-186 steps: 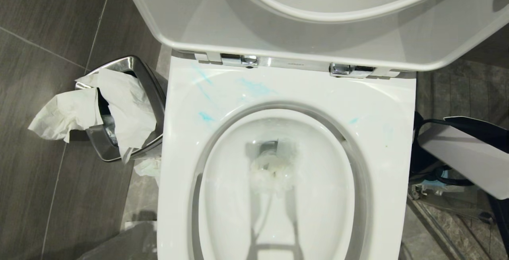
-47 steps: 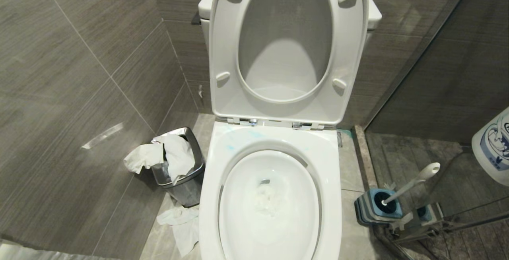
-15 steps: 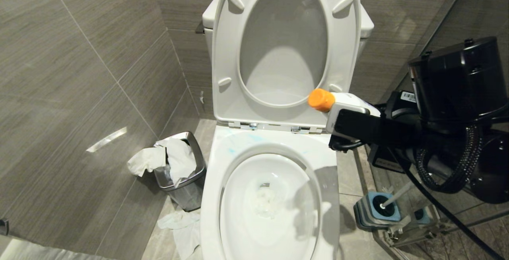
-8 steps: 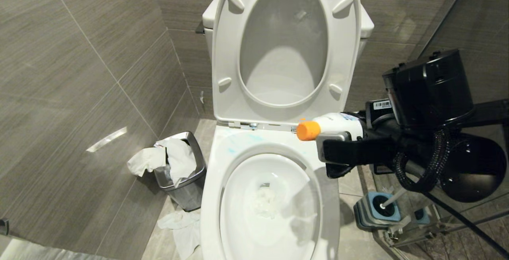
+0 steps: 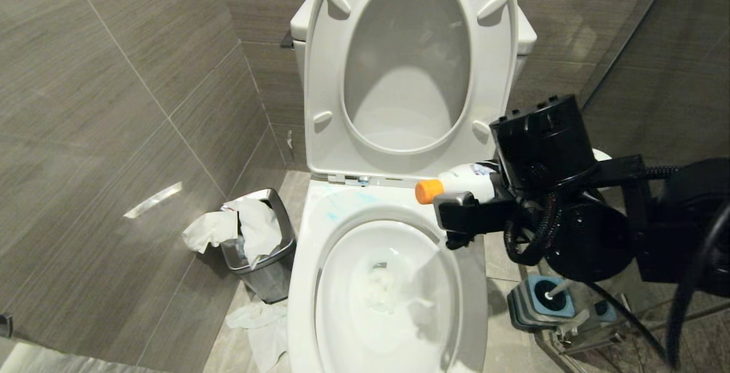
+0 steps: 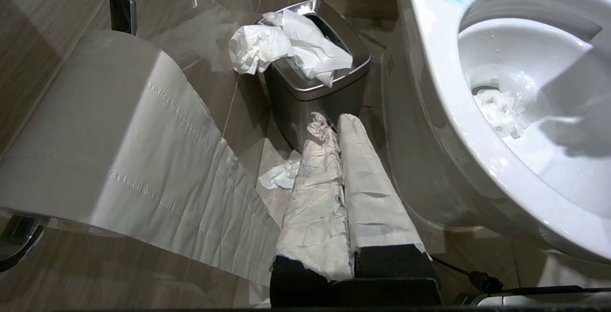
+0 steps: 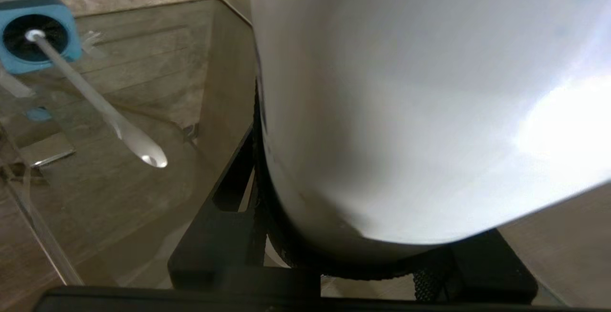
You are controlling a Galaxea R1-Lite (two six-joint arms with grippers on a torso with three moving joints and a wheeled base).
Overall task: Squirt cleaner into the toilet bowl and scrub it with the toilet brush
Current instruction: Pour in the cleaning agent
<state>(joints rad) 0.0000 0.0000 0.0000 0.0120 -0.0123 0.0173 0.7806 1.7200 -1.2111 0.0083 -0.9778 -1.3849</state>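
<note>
Two grippers belong to this robot, but only one is working. Nearest, at the low left side, the left gripper (image 6: 329,121) is parked beside the toilet, its paper-wrapped fingers pressed together with nothing between them, pointing toward the steel waste bin (image 5: 259,247) full of crumpled tissue. At the near right, on the floor, the toilet brush (image 7: 95,99) stands untouched in its grey-and-blue holder (image 5: 539,301), with the white handle leaning out. In the middle, the toilet bowl (image 5: 308,282) has its seat and lid raised, a lump of wet paper lies in the water, and thin blue smears of cleaner (image 5: 342,205) are on the far left part of the rim. A little farther, the right gripper (image 5: 462,213) pinches a white cleaner bottle (image 5: 470,182) with an orange cap (image 5: 426,190), its jaws half spread around the bottle body. Compared with one second ago, the arm has come down and moved left, and the bottle has tipped, so the cap is now just over the far right edge of the rim and points toward the bowl. No liquid is coming out yet. I judge that the squirting step is about to begin; the cap seems closed, which could stop the flow. The scrubbing is not started.
</note>
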